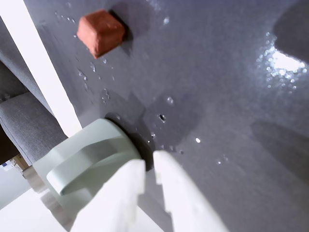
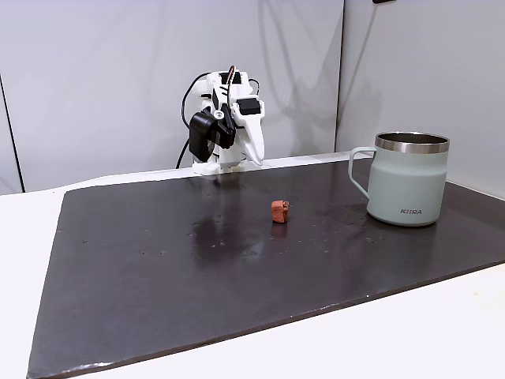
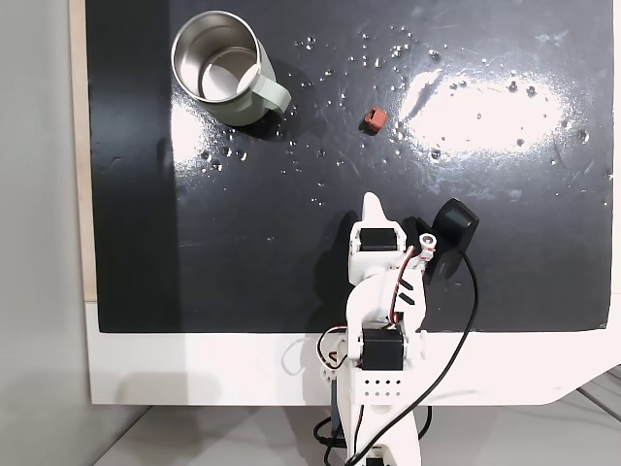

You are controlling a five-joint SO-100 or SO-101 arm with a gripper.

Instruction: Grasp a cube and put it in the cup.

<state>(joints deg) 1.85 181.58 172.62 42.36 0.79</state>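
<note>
The cube (image 1: pixel 101 31) is a small terracotta block lying alone on the dark mat; it sits near the mat's middle (image 2: pixel 280 210) (image 3: pixel 374 119). The cup (image 2: pixel 410 180), a sage-green mug with a steel rim, stands upright and empty at the mat's far corner (image 3: pixel 254 102); in the wrist view its handle side (image 1: pixel 87 162) is at lower left. My white gripper (image 1: pixel 148 159) is shut with nothing in it. It hangs above the mat near the arm's base (image 2: pixel 256 160) (image 3: pixel 372 202), well short of the cube and apart from the cup.
The glossy black mat (image 2: pixel 158 260) carries scattered water droplets and lies on a white table (image 2: pixel 394 339). A black wrist camera (image 3: pixel 451 225) and cables sit beside the folded arm. Grey upholstery (image 1: pixel 24 121) shows beyond the table edge.
</note>
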